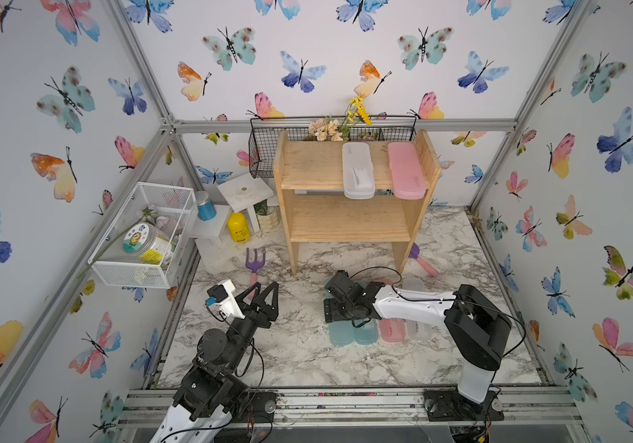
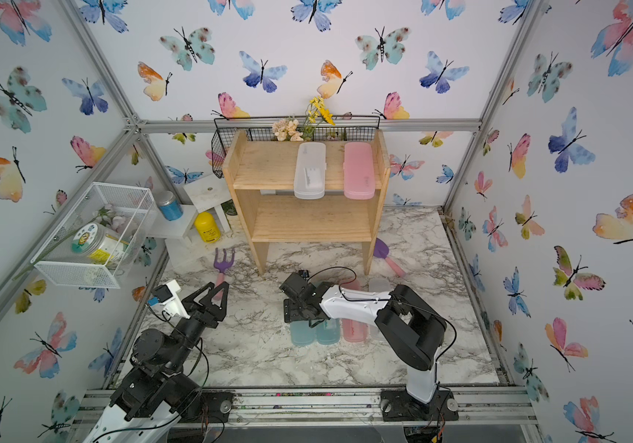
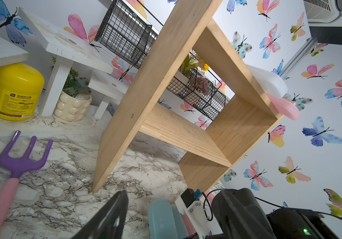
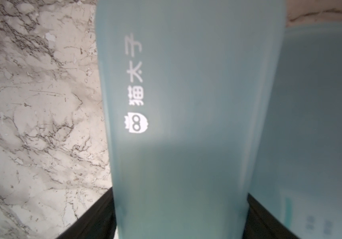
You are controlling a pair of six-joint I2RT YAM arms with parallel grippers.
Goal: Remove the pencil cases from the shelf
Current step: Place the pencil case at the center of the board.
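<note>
The wooden shelf carries a white pencil case and a pink pencil case on its top tier, both overhanging the front edge. Its lower tier is bare. On the marble table in front lie two teal cases, a pink one and a white one, side by side. My right gripper points down over the leftmost teal case, open, its jaws straddling the case's sides. My left gripper hovers open and empty to the left, facing the shelf.
A purple garden fork lies left of the shelf's leg and a purple trowel right of it. A white step stand, yellow jar, black wire basket and white wire basket crowd the back left.
</note>
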